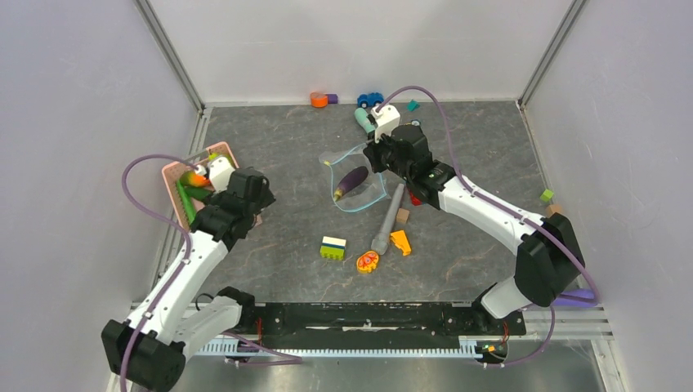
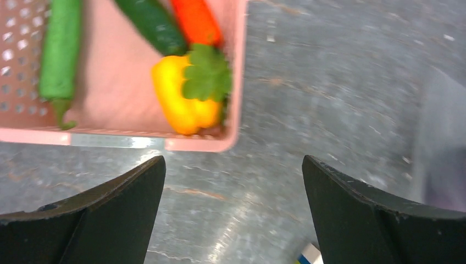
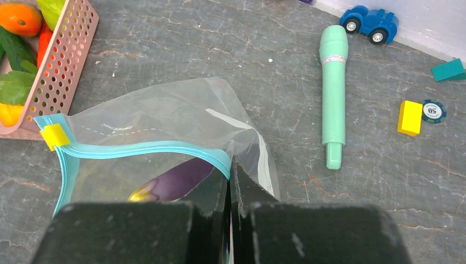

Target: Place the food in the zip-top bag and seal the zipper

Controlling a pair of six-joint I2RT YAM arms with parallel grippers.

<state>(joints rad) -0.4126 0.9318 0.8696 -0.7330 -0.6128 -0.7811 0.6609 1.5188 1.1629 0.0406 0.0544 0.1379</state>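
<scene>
Grey slate tabletop [image 1: 286, 163]. My right gripper [image 3: 231, 165] clamped on zipper [image 3: 137, 149] of zip-top bag [image 3: 165, 110], eggplant [image 3: 178, 181] inside. My left gripper [image 2: 233, 162] wide open, pink basket [image 2: 203, 144] just ahead.

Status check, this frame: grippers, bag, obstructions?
Left gripper open, empty, near basket. Right gripper shut on bag rim. Eggplant in bag; pepper in basket. Nothing between basket and bag.

zip-top bag [image 3: 165, 110]: clear, mid-table, mouth open | zipper [image 3: 137, 149]: teal strip, unsealed, bowed | eggplant [image 3: 176, 184]: purple, lay inside bag | yellow pepper [image 2: 178, 102], dark green piece [image 2: 151, 25], orange-red piece [image 2: 195, 22]: lay in pink basket [image 2: 203, 144]
</scene>
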